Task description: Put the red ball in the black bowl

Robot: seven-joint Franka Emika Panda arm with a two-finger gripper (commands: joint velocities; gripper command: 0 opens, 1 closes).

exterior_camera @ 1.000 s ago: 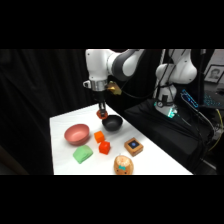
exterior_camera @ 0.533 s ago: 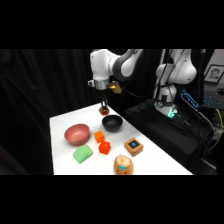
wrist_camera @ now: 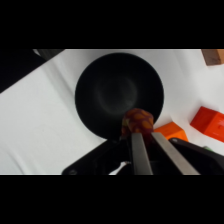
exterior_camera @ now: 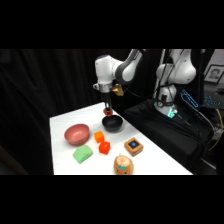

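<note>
One black bowl (wrist_camera: 119, 92) sits empty beneath the red ball (wrist_camera: 137, 121), pinched in the jaws.

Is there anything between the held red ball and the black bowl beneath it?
Nothing. In the wrist view the gripper holds the red ball above the black bowl, whose inside is bare. The side view agrees: only open air separates them.

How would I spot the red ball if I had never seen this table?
Start at the white table and find the black bowl near its far edge. Just above that bowl hangs the gripper, shut on the red ball. It is round and held in the air, unlike the two orange cubes resting on the table.
</note>
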